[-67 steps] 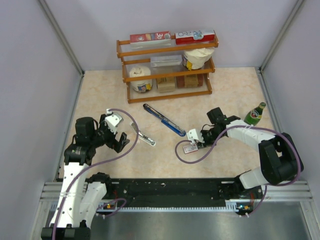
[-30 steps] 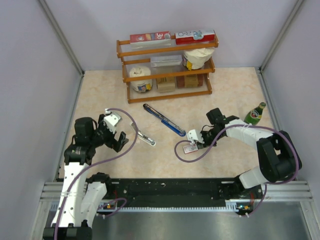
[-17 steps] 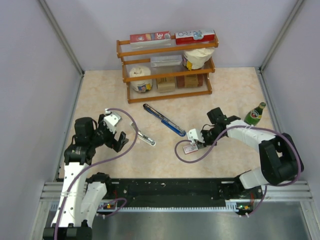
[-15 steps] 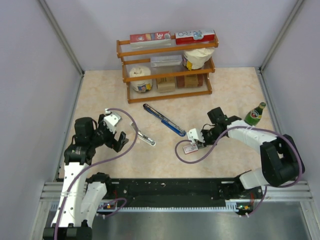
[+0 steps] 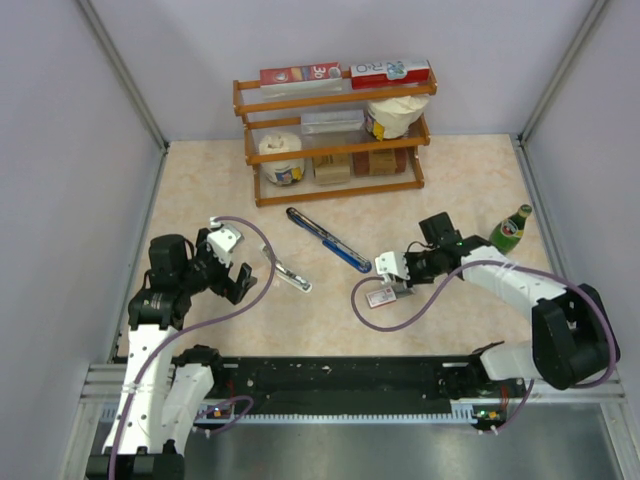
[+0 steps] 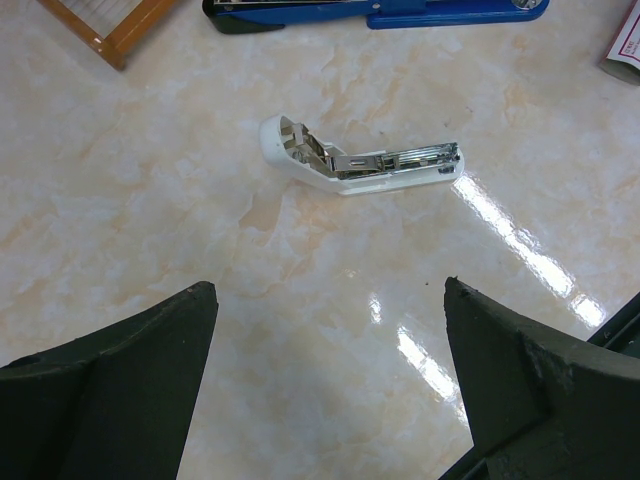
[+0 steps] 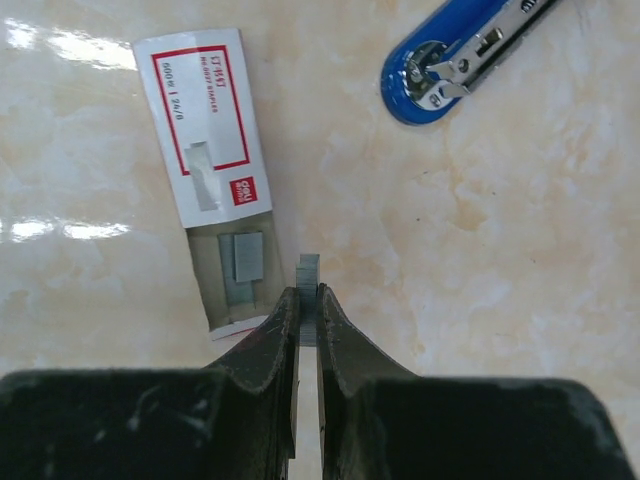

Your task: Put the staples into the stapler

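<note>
**Now the strip is out of the box, pinched by the right tool**

Worktop [image 5: 460, 180] carries a rack [image 5: 335, 150] at the back, with both staplers mid-table. The right arm has drawn back slightly from the box [image 7: 210, 180] over the last second, so pickup looks done and the carry comes next. Left tool [image 6: 328, 288] is spread wide and empty, near the opened white stapler [image 6: 360, 165]. Blue stapler [image 5: 328, 240] lies folded out flat. The box tray is slid out with strips left inside. Right tool [image 7: 307, 295] is clamped on a grey strip [image 7: 308, 268] just beside the tray.

Hard to make out:
- The strip's lower end is hidden between the fingers, and I can't tell if it's lifted.
- It's too small to see from the top.
- The blue stapler is cut off in both wrist views.
- Which stapler it goes in is unclear.
</note>
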